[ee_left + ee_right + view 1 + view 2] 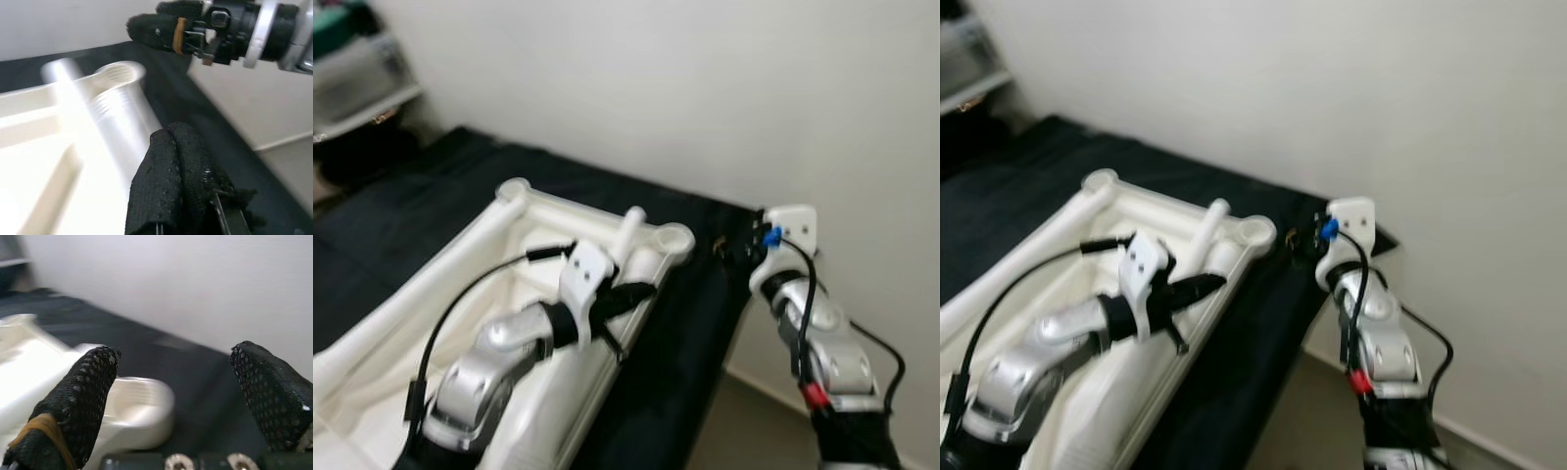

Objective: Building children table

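Domestic room, most likely a bedroom; indicators: a low bed (431, 206) with black cover set against a plain white wall (656, 88); white skirting (1489, 446) along a bare floor (744, 426); shelving (362, 103) with storage boxes in the far corner; a white plastic children's table (440, 284) lying inverted on the cover.

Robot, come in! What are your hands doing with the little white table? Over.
Left gripper shut, at the loose leg by the corner socket. Right gripper open, off the table, over the dark bed cover. Nothing blocking.
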Motion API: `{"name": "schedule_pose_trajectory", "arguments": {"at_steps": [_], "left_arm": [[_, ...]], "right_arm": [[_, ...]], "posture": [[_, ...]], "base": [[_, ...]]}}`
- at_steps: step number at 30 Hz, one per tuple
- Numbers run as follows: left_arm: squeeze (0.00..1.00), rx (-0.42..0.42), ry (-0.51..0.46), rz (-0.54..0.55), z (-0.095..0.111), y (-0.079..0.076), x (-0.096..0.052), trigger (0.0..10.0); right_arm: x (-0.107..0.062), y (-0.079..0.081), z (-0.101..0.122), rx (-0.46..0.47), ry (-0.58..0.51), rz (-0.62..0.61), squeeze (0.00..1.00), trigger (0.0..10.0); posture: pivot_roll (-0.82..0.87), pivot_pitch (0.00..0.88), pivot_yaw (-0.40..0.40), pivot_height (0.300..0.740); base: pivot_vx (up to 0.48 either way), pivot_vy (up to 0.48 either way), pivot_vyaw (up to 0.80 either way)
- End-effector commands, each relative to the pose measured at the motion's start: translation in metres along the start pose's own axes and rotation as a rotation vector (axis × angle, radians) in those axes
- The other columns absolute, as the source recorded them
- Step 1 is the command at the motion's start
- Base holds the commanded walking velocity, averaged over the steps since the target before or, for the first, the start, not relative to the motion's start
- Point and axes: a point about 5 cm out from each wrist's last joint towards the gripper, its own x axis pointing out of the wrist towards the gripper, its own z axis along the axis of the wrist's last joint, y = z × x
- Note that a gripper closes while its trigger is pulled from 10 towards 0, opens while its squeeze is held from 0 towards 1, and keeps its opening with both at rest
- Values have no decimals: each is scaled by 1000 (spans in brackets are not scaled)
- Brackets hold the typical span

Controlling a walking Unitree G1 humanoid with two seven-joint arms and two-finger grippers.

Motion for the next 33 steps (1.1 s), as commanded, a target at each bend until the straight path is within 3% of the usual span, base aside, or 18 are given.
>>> {"name": "schedule_pose_trajectory", "arguments": {"at_steps": [1, 33], "left_arm": [[0, -4, 21, 45, -6, 6, -3, 10000], [0, -1, 12, 196, -10, 19, 4, 10000]], "right_arm": [[0, 8, -3, 3, 12, 32, 0, 10000], [-4, 3, -6, -14, 26, 16, 0, 10000]], "posture": [[-125, 0, 13, 740], [-131, 0, 9, 740]], "base": [[0, 0, 0], [0, 0, 0]]}}
